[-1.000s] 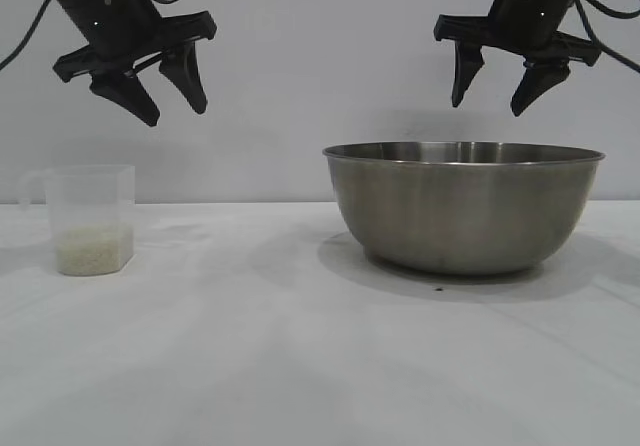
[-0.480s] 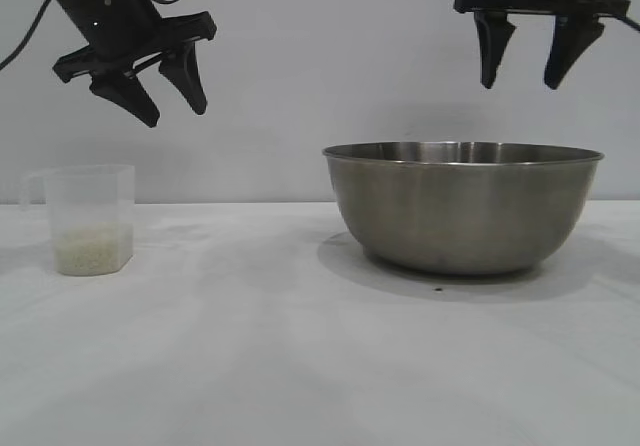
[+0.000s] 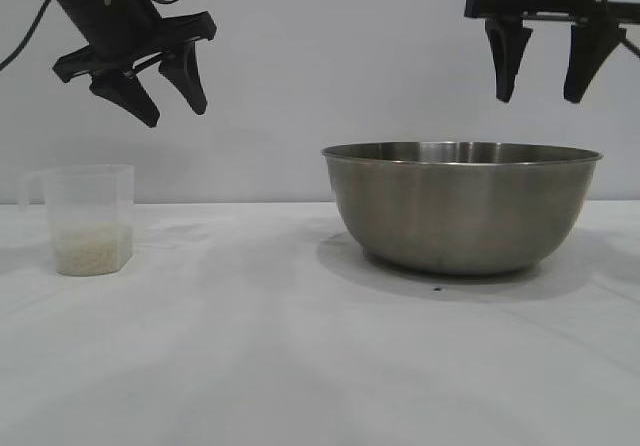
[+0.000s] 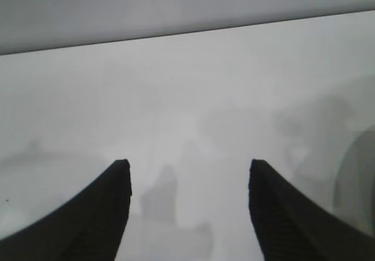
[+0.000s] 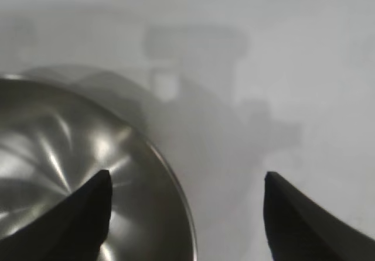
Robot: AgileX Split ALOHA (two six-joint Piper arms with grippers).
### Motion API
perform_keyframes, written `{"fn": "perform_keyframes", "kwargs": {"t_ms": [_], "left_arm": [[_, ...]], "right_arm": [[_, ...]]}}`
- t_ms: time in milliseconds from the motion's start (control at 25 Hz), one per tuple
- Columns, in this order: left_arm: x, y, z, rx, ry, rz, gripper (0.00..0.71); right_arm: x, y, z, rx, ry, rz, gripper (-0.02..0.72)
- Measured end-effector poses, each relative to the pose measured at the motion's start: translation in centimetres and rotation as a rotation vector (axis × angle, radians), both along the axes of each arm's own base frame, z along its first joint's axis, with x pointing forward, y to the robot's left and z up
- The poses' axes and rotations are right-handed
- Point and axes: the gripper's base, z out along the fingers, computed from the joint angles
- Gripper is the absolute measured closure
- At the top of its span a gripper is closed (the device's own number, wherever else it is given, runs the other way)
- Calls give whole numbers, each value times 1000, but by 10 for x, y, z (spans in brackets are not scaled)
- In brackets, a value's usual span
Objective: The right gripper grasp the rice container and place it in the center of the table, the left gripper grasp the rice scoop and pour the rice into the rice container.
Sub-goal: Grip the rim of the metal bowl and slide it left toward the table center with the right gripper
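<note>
One wide steel rice container [image 3: 462, 211], brushed sides.

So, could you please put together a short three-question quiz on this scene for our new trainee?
1. True or false: the rice lies inside the rice scoop.
2. Which pincer hangs over the rice container's rim?
A. left pincer
B. right pincer
C. neither
3. Fill in: the rice scoop stands ____ on the table, apart from the rice container.

Key
1. True.
2. B; the right wrist view shows the rim between its open fingers.
3. upright.
</note>
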Motion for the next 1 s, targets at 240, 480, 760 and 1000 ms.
{"fn": "perform_keyframes", "kwargs": {"t_ms": [240,480,760,1000], "left_arm": [[0,0,0,0,4,-2,333],[-1,0,-1,0,10,-5,333],[-1,-1,-1,-1,17,-9,333],[-2,-1,-1,-1,19,-10,333]], "right_arm": [[-14,-2,-33,-20,122,-1,239],[-17,-3,-53,-29,176,0,239],[-14,-1,-90,-25,258,-2,500],[-15,4,-85,29,258,20,622]]}}
